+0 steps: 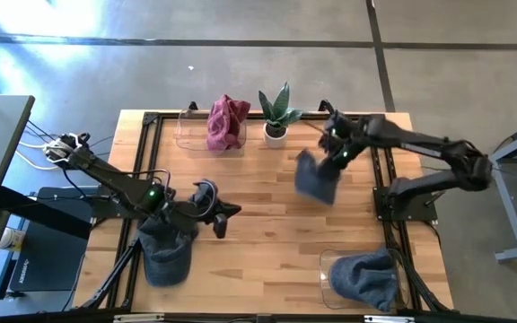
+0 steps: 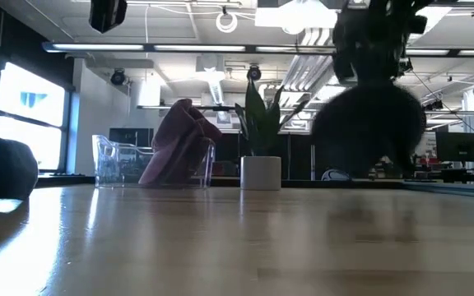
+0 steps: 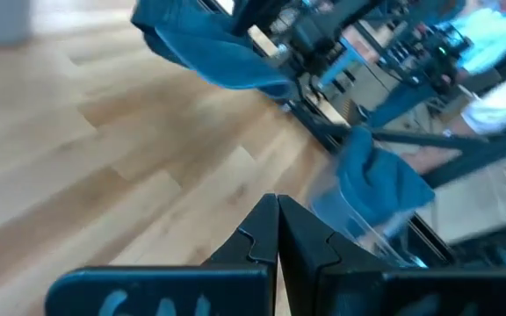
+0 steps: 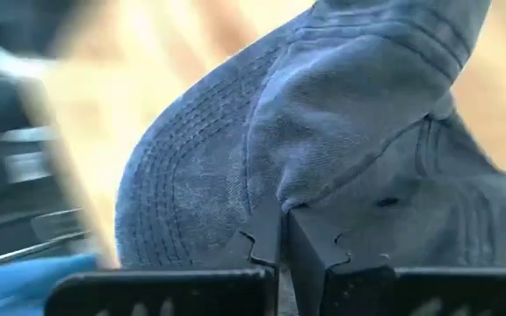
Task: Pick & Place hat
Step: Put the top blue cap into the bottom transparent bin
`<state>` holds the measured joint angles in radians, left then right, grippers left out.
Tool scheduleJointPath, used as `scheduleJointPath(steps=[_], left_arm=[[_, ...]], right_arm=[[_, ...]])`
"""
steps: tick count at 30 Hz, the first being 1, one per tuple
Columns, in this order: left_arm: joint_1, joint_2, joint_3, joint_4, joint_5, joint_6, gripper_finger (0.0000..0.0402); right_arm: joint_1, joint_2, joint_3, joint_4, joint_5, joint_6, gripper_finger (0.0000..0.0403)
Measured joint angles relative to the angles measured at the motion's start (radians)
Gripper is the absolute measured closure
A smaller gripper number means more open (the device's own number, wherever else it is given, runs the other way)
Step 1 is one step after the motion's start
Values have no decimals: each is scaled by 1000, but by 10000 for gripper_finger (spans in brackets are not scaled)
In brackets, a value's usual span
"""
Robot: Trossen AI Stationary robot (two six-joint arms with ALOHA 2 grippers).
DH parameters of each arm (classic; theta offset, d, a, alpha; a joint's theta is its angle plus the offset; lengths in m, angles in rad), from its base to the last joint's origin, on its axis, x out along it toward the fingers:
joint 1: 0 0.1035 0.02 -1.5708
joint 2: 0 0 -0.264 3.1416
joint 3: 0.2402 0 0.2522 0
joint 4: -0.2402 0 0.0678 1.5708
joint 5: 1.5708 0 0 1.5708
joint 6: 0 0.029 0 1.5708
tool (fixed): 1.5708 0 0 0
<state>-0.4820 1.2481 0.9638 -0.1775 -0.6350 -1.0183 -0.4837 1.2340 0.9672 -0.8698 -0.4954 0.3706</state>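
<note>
The right end effector (image 1: 334,154) hangs over the back right part of the wooden worktop (image 1: 258,224), its fingers (image 4: 266,237) pressed together on the cloth of a blue-grey denim cap (image 1: 317,178). The cap droops below the grip, clear of the wood in the low view.

At the back edge, a clear plastic bin (image 1: 189,133) holds a crumpled maroon hat (image 1: 226,122), which leans against the bin's wall and rises above its rim. Just beside it stands a small potted plant (image 1: 277,114) in a white pot.

Near the front right corner, a second clear bin (image 1: 328,269) contains another blue denim hat (image 1: 366,278), heaped and spilling over the edge.

The left end effector (image 1: 220,218) hangs high over the front left part of the worktop, fingers closed on nothing. A further denim cap (image 1: 165,252) lies under that arm at the worktop's front left edge, not in any container.
</note>
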Motion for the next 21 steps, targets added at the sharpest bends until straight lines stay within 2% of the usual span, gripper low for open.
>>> scheduleJointPath(steps=[6,9,12,16,18,21], left_arm=[[-3,-5,0,64,142,5,401],[-3,-18,0,127,234,40,401],[-4,-16,0,184,294,79,401],[-28,-17,0,234,311,98,401],[-45,-16,0,231,306,98,401],[-64,-16,0,234,293,89,401]], right_arm=[[327,1,0,374,-173,376,399],[449,82,0,620,-261,554,398],[546,208,0,896,-386,657,400],[591,396,0,1217,-612,744,398],[566,487,0,1274,-637,775,398],[502,622,0,1260,-634,780,393]])
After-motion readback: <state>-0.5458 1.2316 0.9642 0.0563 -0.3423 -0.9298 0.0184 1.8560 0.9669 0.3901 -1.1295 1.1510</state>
